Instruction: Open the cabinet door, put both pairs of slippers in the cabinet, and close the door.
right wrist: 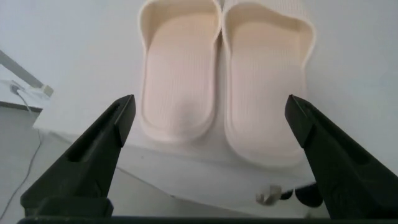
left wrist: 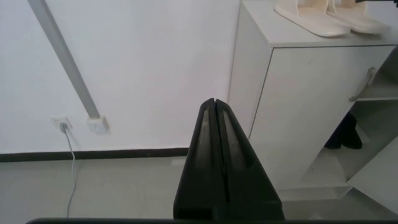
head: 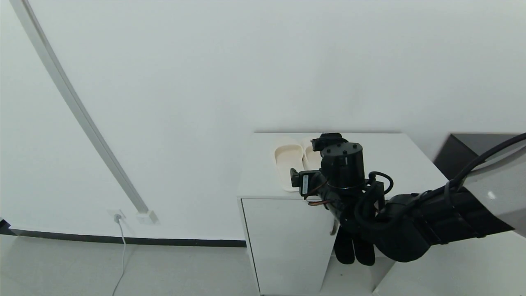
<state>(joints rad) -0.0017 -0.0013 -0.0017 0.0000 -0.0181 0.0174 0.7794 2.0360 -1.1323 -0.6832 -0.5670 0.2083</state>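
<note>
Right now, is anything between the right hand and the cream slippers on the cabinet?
Nothing visible. The open right hand hangs over the pair of cream ribbed slippers on the white cabinet top, one finger to each side.

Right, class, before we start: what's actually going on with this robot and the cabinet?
The robot's right gripper hangs open over the pair of cream ribbed slippers lying on top of the white cabinet, one finger on either side, apparently not touching them. The cabinet is open on one side, and a dark pair of slippers already sits on a lower shelf inside. The left gripper is shut and empty, held away from the cabinet.
</note>
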